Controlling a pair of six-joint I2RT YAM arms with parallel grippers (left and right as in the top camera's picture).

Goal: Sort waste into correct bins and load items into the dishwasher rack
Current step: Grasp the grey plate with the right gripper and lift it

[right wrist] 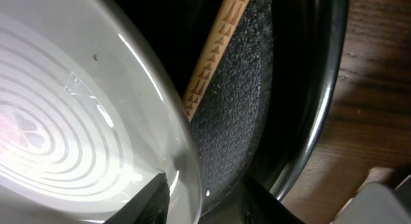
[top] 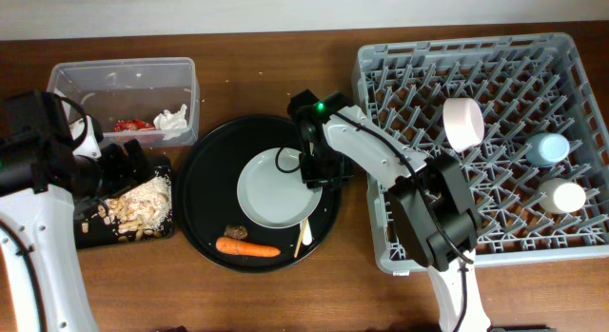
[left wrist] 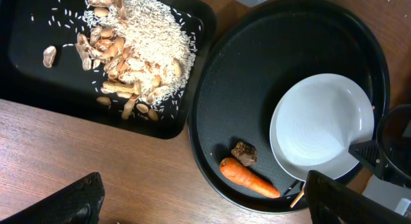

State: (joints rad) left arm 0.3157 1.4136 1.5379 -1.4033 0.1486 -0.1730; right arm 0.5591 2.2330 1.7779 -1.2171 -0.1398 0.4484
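Right gripper (right wrist: pixel 205 198) is down at the right-hand rim of the pale grey round plate-bowl (top: pixel 276 189). Its jaws straddle that rim, one finger (right wrist: pixel 151 198) on the inner face and the other outside it. They are closing but not yet clamped on it. The thin wooden chopstick (right wrist: pixel 212 51) lies just beyond the outer finger, on the floor of the large round black tray (top: pixel 205 180) that carries the plate-bowl. Left gripper (left wrist: pixel 202 185) hangs with jaws spread wide, nothing between them. Ahead of them and to the left are the beige crumbly food scraps (left wrist: pixel 138 44), heaped in the shallow black rectangular tray (left wrist: pixel 38 83). Ahead and to the right, on the round tray, are the small brown lump (left wrist: pixel 244 152) and the orange carrot (left wrist: pixel 249 178), side by side and just short of the plate-bowl. Clear plastic rectangular tub (top: pixel 124 70), beyond the left jaws, holds the red wrapper (top: pixel 133 125) and the crumpled white tissue (top: pixel 173 121). Large square grey plastic rack (top: pixel 381 66), right of the right jaws, holds the pink bowl (top: pixel 463 123), small light-blue cup (top: pixel 549 148) and white cup (top: pixel 563 196).
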